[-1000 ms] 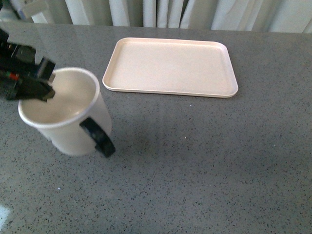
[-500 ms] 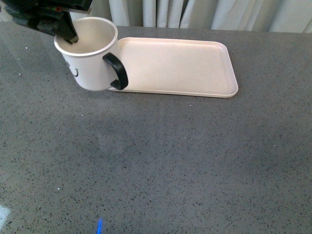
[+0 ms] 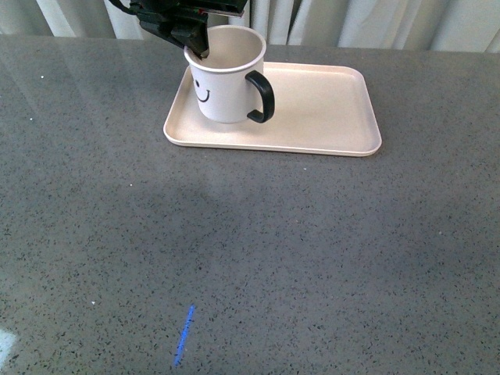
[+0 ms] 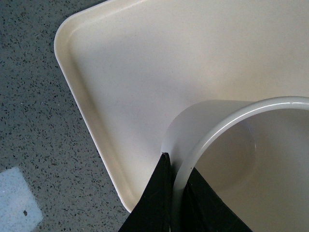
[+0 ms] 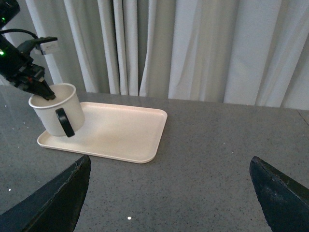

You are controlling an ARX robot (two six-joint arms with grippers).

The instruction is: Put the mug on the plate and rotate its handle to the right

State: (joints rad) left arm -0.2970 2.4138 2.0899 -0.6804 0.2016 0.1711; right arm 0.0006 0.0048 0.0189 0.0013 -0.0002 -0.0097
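The white mug (image 3: 223,78) with a black smiley face is held over the left part of the cream plate (image 3: 328,117). Its black handle (image 3: 262,98) points right and a little toward me. My left gripper (image 3: 197,39) is shut on the mug's far-left rim, one finger inside, one outside. The left wrist view shows the rim (image 4: 203,140) pinched between the black fingers (image 4: 154,203) above the plate's corner (image 4: 87,87). The right wrist view shows the mug (image 5: 58,113) just above the plate (image 5: 125,130) far off. My right gripper (image 5: 169,193) is open and empty above the table.
Grey speckled tabletop (image 3: 273,258) all around the plate. White curtains (image 3: 351,19) hang along the far edge. A blue light streak (image 3: 183,336) lies on the table near the front. The plate's right half (image 3: 328,94) is bare.
My left gripper carried the mug from the near left of the table up and right, to above the plate's left part. The handle now points right.
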